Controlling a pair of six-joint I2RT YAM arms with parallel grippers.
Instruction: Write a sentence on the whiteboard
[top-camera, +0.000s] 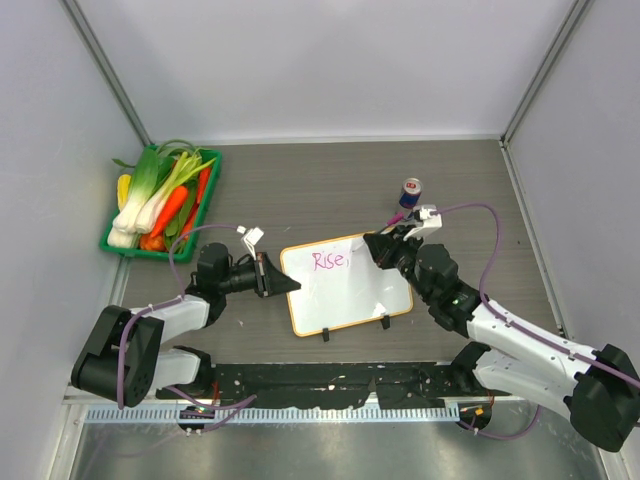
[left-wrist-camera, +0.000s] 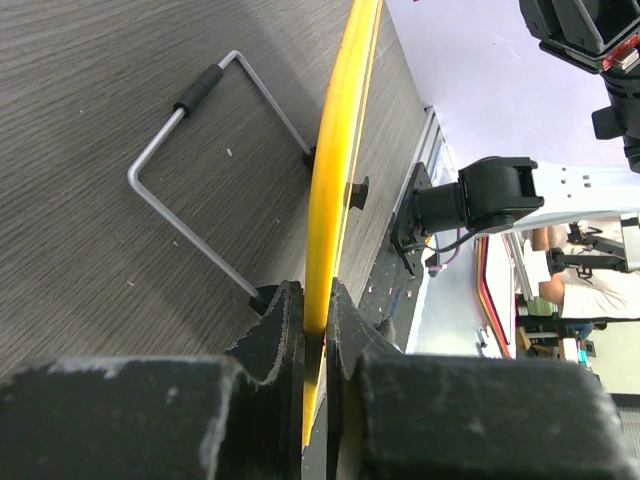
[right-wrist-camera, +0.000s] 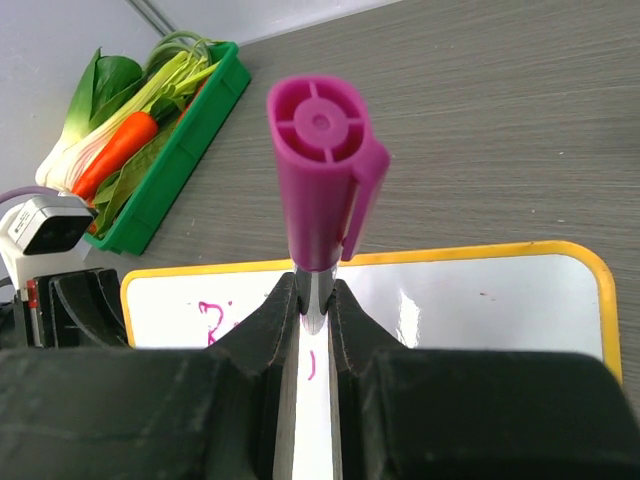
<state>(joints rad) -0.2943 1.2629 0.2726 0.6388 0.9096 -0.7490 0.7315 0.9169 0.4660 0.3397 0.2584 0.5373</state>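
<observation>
The dark wood-grain table (top-camera: 330, 180) was seen from above, with both arms reaching in from the near edge. The whiteboard (top-camera: 355, 295) was placed at mid-table between the grippers. Its long axis ran left to right, the right end turned slightly away from the bases. The two black clip feet were on the near long edge. A green tray (top-camera: 140, 250) of vegetables was set at the far left, well apart from the board.

The left gripper (top-camera: 288, 284) was clamped on the board's left short edge; in the left wrist view the orange frame (left-wrist-camera: 335, 200) was pinched edge-on between the fingers. A bent wire stand (left-wrist-camera: 190, 190) was seen beside the frame, on the table.

The right gripper (top-camera: 380, 246) was closed on a magenta marker (right-wrist-camera: 318, 170) over the board's far right corner. The marker was held on end, butt towards the wrist camera, tip hidden between the fingers, so contact with the board could not be told.

A small can (top-camera: 411, 192) stood just beyond that gripper. The sentence (top-camera: 328, 261) was only "Rise" in pink, near the board's far edge, a little left of centre.
</observation>
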